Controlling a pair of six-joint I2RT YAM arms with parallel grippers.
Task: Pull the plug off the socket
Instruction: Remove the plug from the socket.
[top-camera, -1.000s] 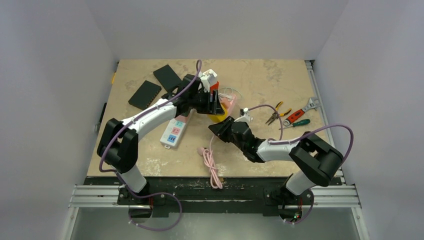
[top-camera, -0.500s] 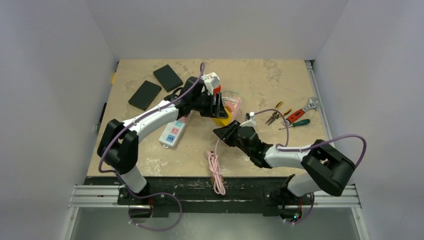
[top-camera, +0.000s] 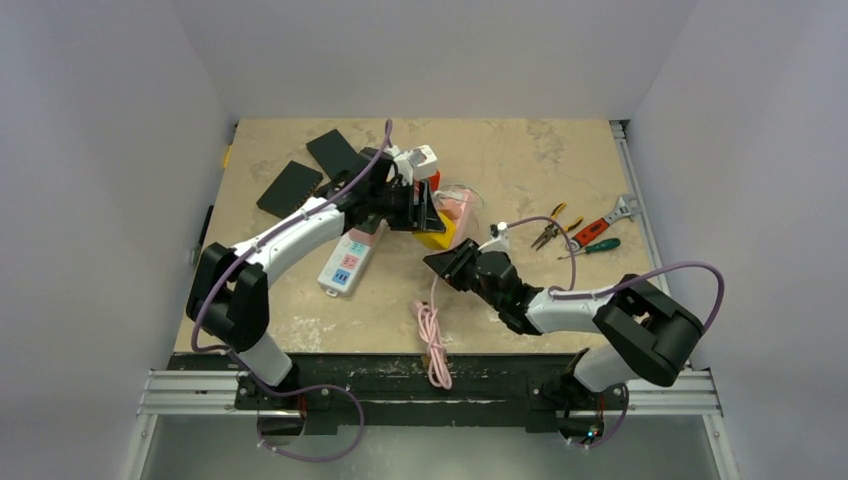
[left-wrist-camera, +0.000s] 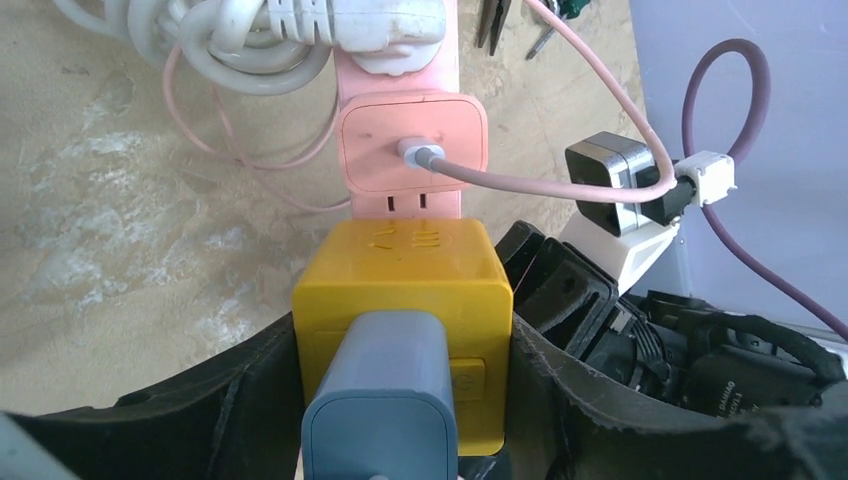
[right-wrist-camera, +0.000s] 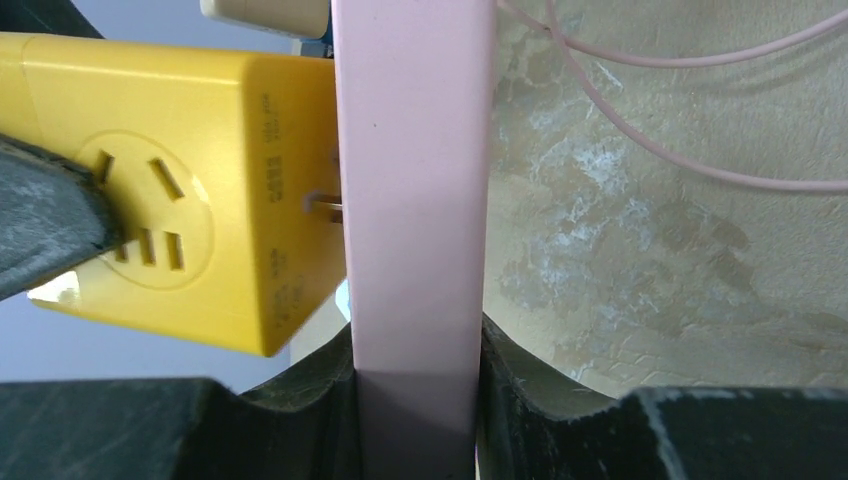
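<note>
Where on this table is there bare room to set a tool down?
Bare: the far strip of table behind the pliers, and the near patch between the white power strip and the coiled cable. Crowded: the middle, around the yellow adapter, and the right edge by the wrench.

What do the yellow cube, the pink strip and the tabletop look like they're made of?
Yellow cube: probably moulded plastic, going by its smooth satin faces, rounded edges and embossed lettering.
Pink strip: plastic too, by its even colour and soft sheen.
Tabletop: stone or a stone-look laminate, mottled beige with pale scuffs and a matte finish. I can't tell which.
</note>
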